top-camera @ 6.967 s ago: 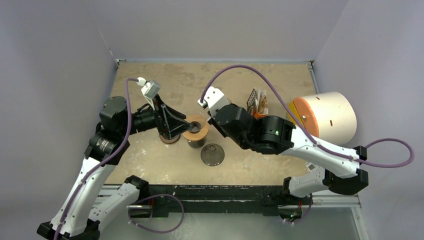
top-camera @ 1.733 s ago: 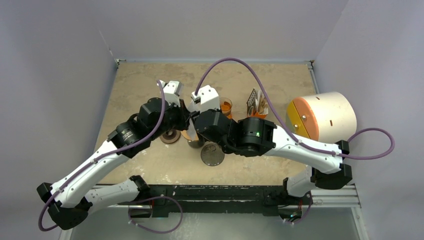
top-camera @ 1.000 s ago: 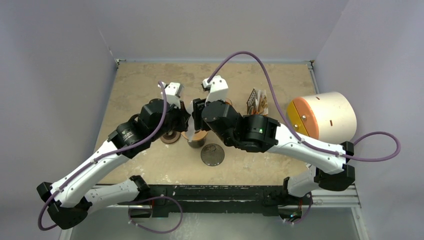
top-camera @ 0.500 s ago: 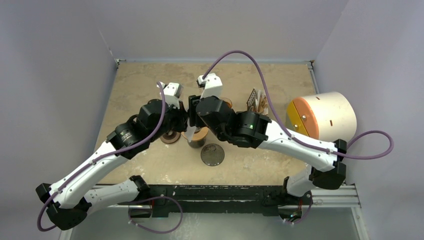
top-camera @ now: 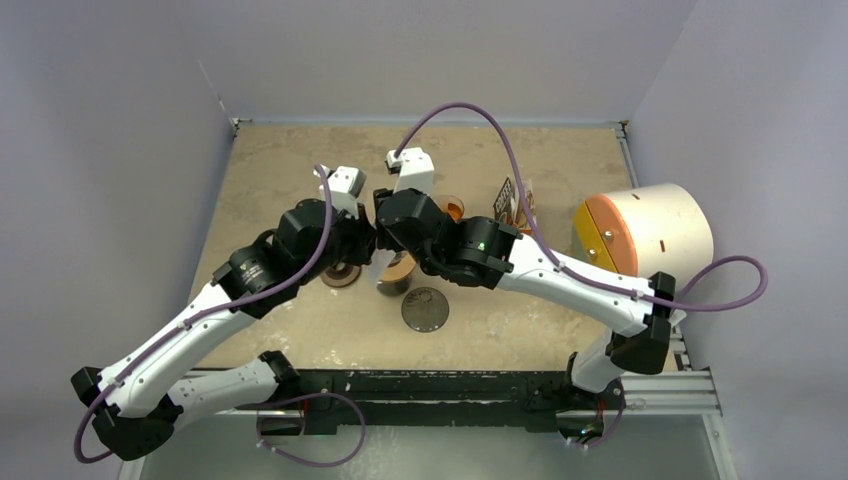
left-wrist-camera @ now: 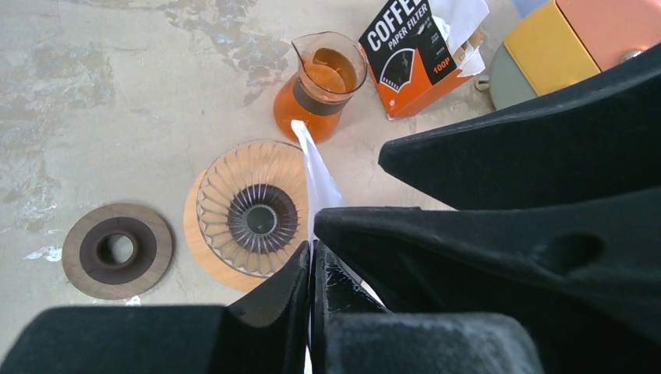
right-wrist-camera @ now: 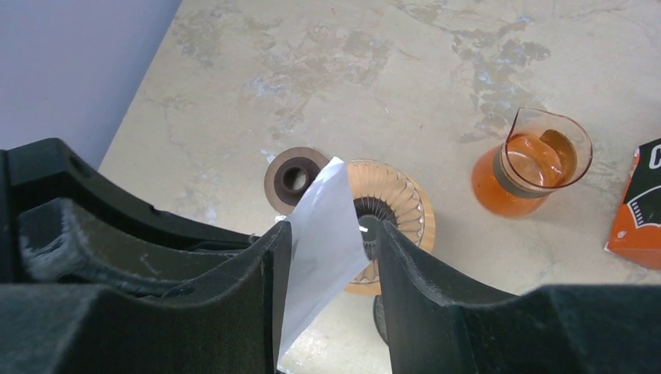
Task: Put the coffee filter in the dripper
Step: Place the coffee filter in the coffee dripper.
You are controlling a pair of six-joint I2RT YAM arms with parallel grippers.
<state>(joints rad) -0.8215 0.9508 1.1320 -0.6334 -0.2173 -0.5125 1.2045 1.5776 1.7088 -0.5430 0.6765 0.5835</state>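
Observation:
My left gripper (left-wrist-camera: 312, 249) is shut on the lower edge of a white paper coffee filter (left-wrist-camera: 319, 183), which stands edge-on above the table. The dripper (left-wrist-camera: 249, 209), ribbed clear glass on a wooden collar, sits below and left of the filter. In the right wrist view the filter (right-wrist-camera: 323, 234) hangs between the fingers of my right gripper (right-wrist-camera: 334, 234). Those jaws stand open, with the sheet against the left finger and a gap to the right one. The dripper (right-wrist-camera: 394, 206) lies just behind them. From above, both grippers meet over the dripper (top-camera: 398, 270).
An orange glass carafe (left-wrist-camera: 321, 86) stands behind the dripper. A black-and-orange filter box (left-wrist-camera: 413, 51) is to its right. A wooden ring (left-wrist-camera: 117, 251) lies left of the dripper, a dark round lid (top-camera: 425, 308) in front, and a big white-and-orange cylinder (top-camera: 645, 232) at the right edge.
My right gripper has moved left until it meets the left gripper, and its jaws have widened around the filter. The left arm has moved down and sideways and closed its gripper on the filter.

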